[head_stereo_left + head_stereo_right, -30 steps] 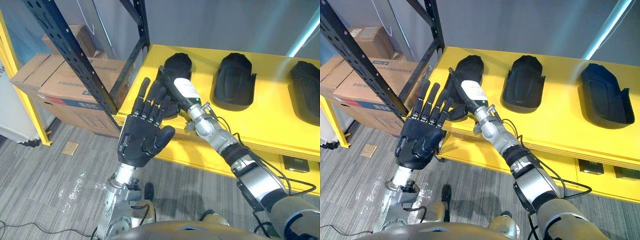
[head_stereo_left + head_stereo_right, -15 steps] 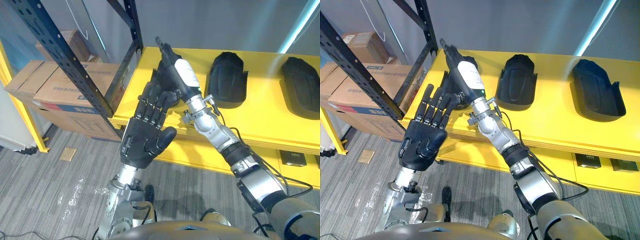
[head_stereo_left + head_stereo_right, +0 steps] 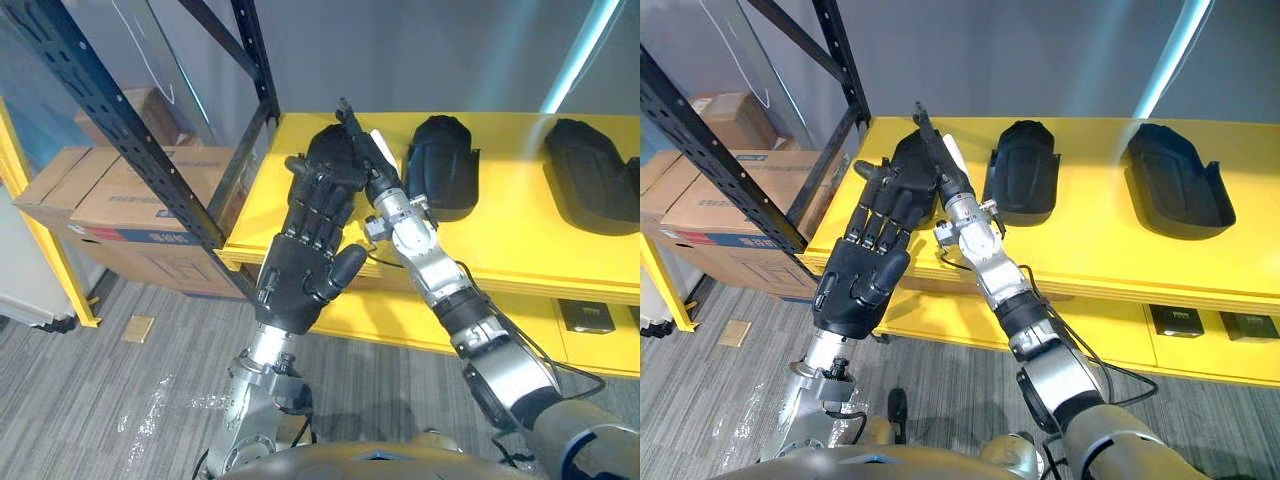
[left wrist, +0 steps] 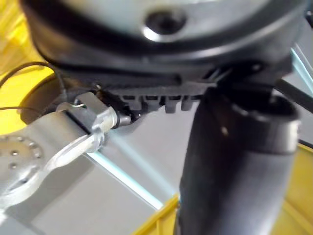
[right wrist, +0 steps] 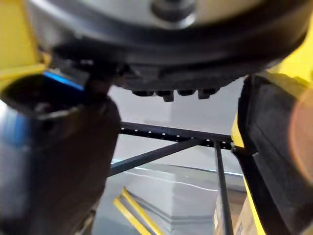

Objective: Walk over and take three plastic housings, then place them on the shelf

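Three black plastic housings lie in a row on the yellow shelf [image 3: 520, 240]. The middle housing [image 3: 443, 165] and the right housing [image 3: 590, 180] lie free. The left housing [image 3: 905, 165] is mostly hidden between my two hands. My left hand [image 3: 305, 250] is raised in front of it, open, with straight fingers reaching over its near-left side. My right hand [image 3: 360, 150] stands edge-on at its right side, fingers straight and pointing away, white cover on its back showing. The right wrist view shows a dark housing [image 5: 274, 147] close beside the hand.
A black steel rack upright [image 3: 130, 110] slants across on the left, with cardboard boxes [image 3: 110, 180] behind it on the grey floor. Small dark items [image 3: 585, 315] sit on a lower yellow shelf at the right.
My right hand has lifted off the left housing's top and turned edge-on beside it. My left hand has moved only a little. The camera has shifted.
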{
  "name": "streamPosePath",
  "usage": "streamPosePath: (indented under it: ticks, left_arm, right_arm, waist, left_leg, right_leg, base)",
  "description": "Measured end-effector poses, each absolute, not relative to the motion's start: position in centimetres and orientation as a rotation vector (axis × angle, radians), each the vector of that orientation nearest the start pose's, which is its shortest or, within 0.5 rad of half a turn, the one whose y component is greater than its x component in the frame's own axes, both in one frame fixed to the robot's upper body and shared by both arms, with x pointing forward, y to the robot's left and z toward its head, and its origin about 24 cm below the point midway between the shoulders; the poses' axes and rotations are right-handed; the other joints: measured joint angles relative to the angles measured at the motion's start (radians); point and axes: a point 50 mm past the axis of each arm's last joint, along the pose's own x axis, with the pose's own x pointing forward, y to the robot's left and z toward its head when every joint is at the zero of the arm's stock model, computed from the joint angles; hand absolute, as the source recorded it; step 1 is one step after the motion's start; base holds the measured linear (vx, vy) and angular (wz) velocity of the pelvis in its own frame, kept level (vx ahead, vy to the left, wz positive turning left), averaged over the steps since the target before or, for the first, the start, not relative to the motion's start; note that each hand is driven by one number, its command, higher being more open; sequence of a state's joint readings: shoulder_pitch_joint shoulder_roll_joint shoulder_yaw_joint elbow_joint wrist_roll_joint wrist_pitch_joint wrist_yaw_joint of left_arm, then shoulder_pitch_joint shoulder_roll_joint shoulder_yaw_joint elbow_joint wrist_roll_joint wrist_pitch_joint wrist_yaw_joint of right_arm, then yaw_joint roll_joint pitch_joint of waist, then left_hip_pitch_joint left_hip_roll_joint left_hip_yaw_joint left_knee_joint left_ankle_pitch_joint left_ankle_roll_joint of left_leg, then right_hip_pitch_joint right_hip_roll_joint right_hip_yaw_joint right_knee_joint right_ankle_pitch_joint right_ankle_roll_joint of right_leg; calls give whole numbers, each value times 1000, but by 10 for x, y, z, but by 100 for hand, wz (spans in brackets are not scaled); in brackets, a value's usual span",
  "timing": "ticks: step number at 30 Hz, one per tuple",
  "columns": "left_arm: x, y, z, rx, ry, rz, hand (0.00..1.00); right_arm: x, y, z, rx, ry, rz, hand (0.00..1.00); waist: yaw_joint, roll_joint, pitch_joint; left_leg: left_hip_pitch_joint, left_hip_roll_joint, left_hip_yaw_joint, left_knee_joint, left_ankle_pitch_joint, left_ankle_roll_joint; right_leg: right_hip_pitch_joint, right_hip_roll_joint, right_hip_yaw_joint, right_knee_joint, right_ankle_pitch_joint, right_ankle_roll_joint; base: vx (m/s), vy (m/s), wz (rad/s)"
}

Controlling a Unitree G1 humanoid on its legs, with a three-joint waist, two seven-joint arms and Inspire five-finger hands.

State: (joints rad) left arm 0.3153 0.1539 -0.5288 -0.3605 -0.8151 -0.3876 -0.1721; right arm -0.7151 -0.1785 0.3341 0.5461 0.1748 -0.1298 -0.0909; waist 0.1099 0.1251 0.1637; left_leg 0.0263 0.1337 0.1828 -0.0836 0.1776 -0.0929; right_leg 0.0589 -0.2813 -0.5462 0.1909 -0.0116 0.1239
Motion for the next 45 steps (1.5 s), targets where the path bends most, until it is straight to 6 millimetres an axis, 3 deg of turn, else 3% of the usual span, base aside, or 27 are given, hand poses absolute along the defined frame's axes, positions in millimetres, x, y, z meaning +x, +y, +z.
streamPosePath:
  ticks: [9, 15, 26, 30, 31, 33, 38, 42, 45]
  left_arm:
    - [169, 81, 78, -886, -223, -410, 100]
    - [169, 79, 78, -898, -209, -389, 100]
    - [174, 72, 72, -893, -158, -368, 100]
    - [177, 69, 77, -819, -191, -378, 100]
    - [180, 65, 83, -771, -225, -395, 100]
    - [183, 63, 88, -764, -249, -393, 100]
    - [192, 64, 94, -731, -251, -246, 100]
    - [202, 84, 90, -668, -226, -19, 100]
    - [205, 105, 74, -568, -174, 167, 100]
  right_arm:
    - [378, -89, 135, -126, -191, 125, 100]
    - [385, -96, 144, -148, -173, -46, 100]
    - [397, -99, 142, -269, -69, -98, 100]
    - [405, -101, 170, -316, -140, -110, 100]
    - [409, -105, 186, -333, -172, -122, 100]
    - [411, -106, 198, -337, -201, -125, 100]
    - [413, -112, 213, -331, -233, -144, 100]
    - [414, -123, 222, -298, -249, -213, 100]
    - [414, -126, 248, -315, -322, -264, 100]
  waist:
    - [14, 2, -3]
    - [15, 19, -14]
    - [14, 31, -14]
    - [15, 69, 14]
    - [19, 90, 31]
    - [21, 100, 59]
    - [17, 101, 107]
    - [13, 90, 156]
    - [25, 92, 200]
  left_leg:
    - [-1, -1, -24, 0, 6, 1]
    - [-10, -3, -24, -1, 5, 0]
    - [-25, -10, -25, 0, 17, -4]
    - [-66, -22, -38, 0, 28, -5]
    - [-89, -23, -40, 0, 31, -9]
    - [-93, -23, -41, 0, 31, -9]
    - [-127, -23, -42, 0, 32, -8]
    - [-129, -39, -53, 11, 67, -3]
    - [-150, -44, -61, 15, 72, 1]
  right_leg:
    - [14, -2, -21, 3, -5, -6]
    - [-8, -12, -19, 31, -14, -12]
    - [-68, -46, -1, 131, -62, -20]
    - [-129, -77, 0, 203, -86, -28]
    - [-159, -87, -2, 234, -98, -32]
    - [-173, -94, -1, 258, -108, -38]
    - [-229, -111, -1, 317, -131, -45]
    - [-239, -144, 1, 377, -169, -42]
    - [-261, -154, 0, 398, -185, -42]
  base:
    - [-24, -20, 7]
    - [-35, -15, -1]
    - [-28, -11, 1]
    - [-79, -14, 13]
    - [-85, -23, 14]
    - [-74, -42, 8]
    - [-23, -67, 2]
    - [38, -100, 12]
    - [54, -112, 12]
